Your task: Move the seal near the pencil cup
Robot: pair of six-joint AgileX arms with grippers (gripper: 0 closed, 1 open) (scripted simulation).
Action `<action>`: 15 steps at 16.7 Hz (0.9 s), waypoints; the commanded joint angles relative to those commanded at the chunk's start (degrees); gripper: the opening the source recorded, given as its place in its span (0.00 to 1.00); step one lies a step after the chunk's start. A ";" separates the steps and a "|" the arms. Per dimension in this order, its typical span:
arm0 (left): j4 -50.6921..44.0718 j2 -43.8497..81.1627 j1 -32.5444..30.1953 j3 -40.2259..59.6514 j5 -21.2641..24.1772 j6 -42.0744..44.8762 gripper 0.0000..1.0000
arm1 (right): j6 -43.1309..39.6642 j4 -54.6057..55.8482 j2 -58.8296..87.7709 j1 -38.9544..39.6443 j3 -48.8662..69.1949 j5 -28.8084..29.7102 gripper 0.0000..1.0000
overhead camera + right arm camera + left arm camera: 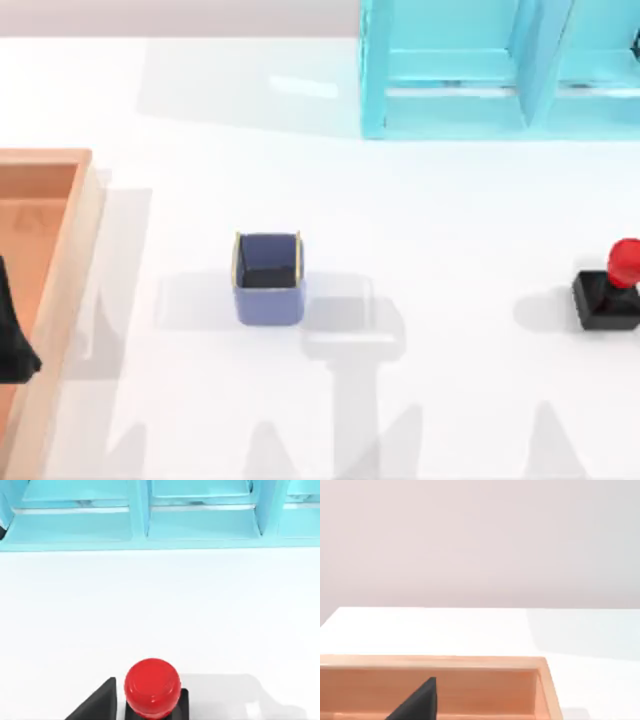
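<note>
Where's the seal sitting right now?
The seal stands at the table's right edge in the top view, well right of the pencil cup, in front of the light-blue shelf.

White table (420, 200), smooth and matte, spans the top view. Pale pinkish-grey wall (480, 540) rises plain behind its far edge. Light-blue shelf unit (480, 70) stands at the far right of the table, open compartments split by upright dividers; it throws a faint tinted shadow leftward across the surface. Orange wooden tray (60, 260) sits at the left edge, raised rim, lighter along the top of its wall. Soft grey shadows, some pointed, fall along the near side of the table. Light even, diffuse
</note>
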 joint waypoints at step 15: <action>0.00 0.00 0.00 0.00 0.00 0.00 1.00 | 5.81 -48.40 69.91 5.53 57.40 -0.18 1.00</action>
